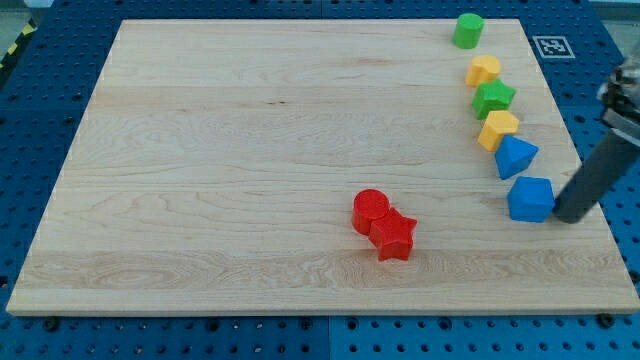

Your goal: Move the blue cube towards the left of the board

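The blue cube [530,199] sits near the wooden board's [250,150] right edge, low in the view. My tip [566,216] is at the cube's right side, touching it or nearly so; the dark rod rises up and to the right from there. A blue pointed block [515,157] lies just above the cube.
A column of blocks runs up the right side: a yellow block [498,129], a green star [493,98], a yellow block [483,70] and a green cylinder [467,30]. A red cylinder [370,210] and a red star [394,237] touch at lower centre.
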Tool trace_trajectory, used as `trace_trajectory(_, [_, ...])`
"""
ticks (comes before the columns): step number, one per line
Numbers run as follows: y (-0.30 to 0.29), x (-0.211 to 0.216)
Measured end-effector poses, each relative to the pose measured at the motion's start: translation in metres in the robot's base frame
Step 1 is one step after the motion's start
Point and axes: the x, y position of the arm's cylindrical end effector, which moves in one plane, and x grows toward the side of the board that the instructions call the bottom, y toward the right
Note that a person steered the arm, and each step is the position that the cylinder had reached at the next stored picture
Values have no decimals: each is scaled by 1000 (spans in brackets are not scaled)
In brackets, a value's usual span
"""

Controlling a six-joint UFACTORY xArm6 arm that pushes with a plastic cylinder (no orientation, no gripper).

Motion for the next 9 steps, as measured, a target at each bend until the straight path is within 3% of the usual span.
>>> trace_trajectory(5, [-150,-59])
trace_trajectory(7, [-240,-76])
trace_trajectory(8, [-255,-79])
trace_trajectory(9, [-179,-48])
